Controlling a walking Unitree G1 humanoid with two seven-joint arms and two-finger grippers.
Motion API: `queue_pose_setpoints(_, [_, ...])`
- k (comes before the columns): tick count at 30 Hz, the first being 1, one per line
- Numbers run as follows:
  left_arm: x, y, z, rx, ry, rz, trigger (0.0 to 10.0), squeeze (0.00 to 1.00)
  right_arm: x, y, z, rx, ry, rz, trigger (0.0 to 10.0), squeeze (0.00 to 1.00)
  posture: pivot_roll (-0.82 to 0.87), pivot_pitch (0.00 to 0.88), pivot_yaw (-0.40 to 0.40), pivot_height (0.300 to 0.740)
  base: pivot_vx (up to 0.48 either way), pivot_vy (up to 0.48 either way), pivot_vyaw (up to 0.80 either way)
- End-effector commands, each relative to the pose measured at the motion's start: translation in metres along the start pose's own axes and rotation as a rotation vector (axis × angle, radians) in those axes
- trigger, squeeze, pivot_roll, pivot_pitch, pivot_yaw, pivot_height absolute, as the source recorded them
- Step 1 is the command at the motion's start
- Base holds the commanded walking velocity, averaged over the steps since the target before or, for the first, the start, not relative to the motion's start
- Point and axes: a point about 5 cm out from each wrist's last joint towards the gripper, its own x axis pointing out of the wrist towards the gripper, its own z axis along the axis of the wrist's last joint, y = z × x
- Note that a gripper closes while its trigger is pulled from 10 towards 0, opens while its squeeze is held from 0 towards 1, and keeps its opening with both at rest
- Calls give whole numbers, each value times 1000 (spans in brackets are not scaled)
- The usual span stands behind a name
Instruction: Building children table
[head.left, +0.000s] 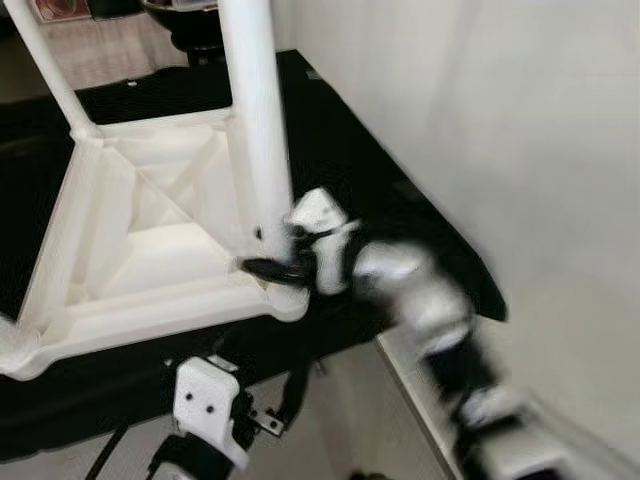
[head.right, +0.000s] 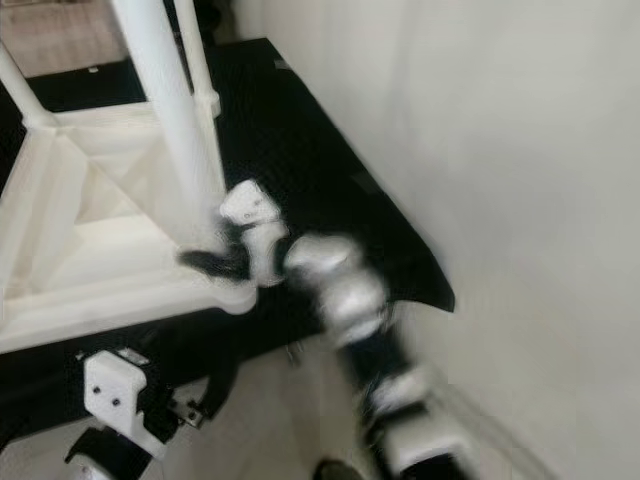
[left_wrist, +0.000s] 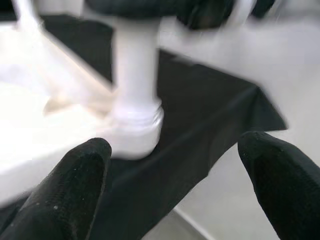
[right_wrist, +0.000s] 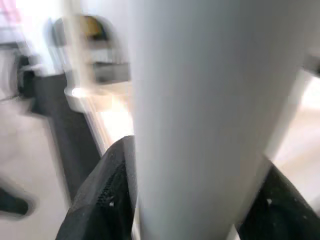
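1. My right tool is clamped round the base of a white table leg, one black finger on each side of it.
2. My left tool is spread wide, holding nothing, below the counter's near edge.
3. The white tabletop lies upside down on the black counter, its near right corner by the counter's near edge.
4. Another leg stands at its far left corner.
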Motion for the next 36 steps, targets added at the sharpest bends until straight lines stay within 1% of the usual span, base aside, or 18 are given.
queue_pose_setpoints(1, [-1,-4,2,-11,1,-2,10000,0,0,1,6,-20,-19,221,10000,0,12,223,-54,740,0,0,0])
queue_pose_setpoints(7, [-4,-7,3,-12,4,-1,10000,0,1,-4,6,-25,13,300,10000,0,27,233,-57,740,0,0,0])
queue_pose_setpoints(12, [-5,-7,3,-12,6,3,10000,0,4,-9,9,-28,19,292,10000,0,30,237,-57,740,0,0,0])
queue_pose_setpoints(13, [-6,-8,4,-13,10,5,10000,0,5,-12,12,-26,20,295,10000,0,42,254,-56,740,0,0,0])
queue_pose_setpoints(14, [-8,-8,4,-14,13,7,10000,0,6,-15,14,-22,20,301,3922,0,43,262,-54,740,0,0,0])
queue_pose_setpoints(15, [-9,-9,5,-15,15,7,10000,0,6,-17,16,-12,17,314,0,0,43,263,-54,740,0,0,0])
queue_pose_setpoints(19, [-10,-9,5,-16,17,8,10000,0,4,-18,17,-4,10,340,0,0,43,263,-53,740,0,0,0])
queue_pose_setpoints(21, [-10,-9,5,-17,19,9,10000,0,-1,-21,14,10,-17,386,0,0,36,260,-46,740,0,0,0])
queue_pose_setpoints(23, [-10,-9,5,-17,19,9,10000,0,-1,-21,14,10,-17,386,0,0,36,260,-46,740,0,0,0])
queue_pose_setpoints(25, [-10,-9,4,-18,22,9,10000,0,-7,-22,5,11,-20,345,0,0,21,251,-48,740,0,0,0])
queue_pose_setpoints(27, [-9,-9,3,-19,22,7,10000,0,-12,-23,-11,49,25,165,0,0,14,246,-56,740,0,0,0])
queue_pose_setpoints(28, [-9,-9,3,-19,22,7,10000,0,-12,-23,-11,49,25,165,0,0,14,246,-56,740,0,0,0])
queue_pose_setpoints(29, [-9,-8,3,-20,21,7,10000,0,-12,-21,-19,66,41,58,0,0,12,243,-59,740,0,0,0])
queue_pose_setpoints(30, [-9,-7,3,-19,20,8,10000,0,-4,-16,-38,128,88,-233,0,0,2,239,-59,740,0,0,0])
queue_pose_setpoints(32, [-9,-7,3,-19,20,8,10000,0,-4,-16,-38,128,88,-233,0,0,2,239,-59,740,0,0,0])
queue_pose_setpoints(33, [-10,-6,3,-18,20,9,10000,0,-2,-12,-49,166,128,-446,0,0,2,239,-59,740,0,0,0])
queue_pose_setpoints(34, [-10,-5,3,-17,19,10,10000,0,-2,9,-65,276,175,-640,0,0,-8,241,-48,740,0,0,0])
queue_pose_setpoints(36, [-10,-5,3,-17,19,10,10000,0,-2,9,-65,276,175,-640,0,0,-8,241,-48,740,0,0,0])
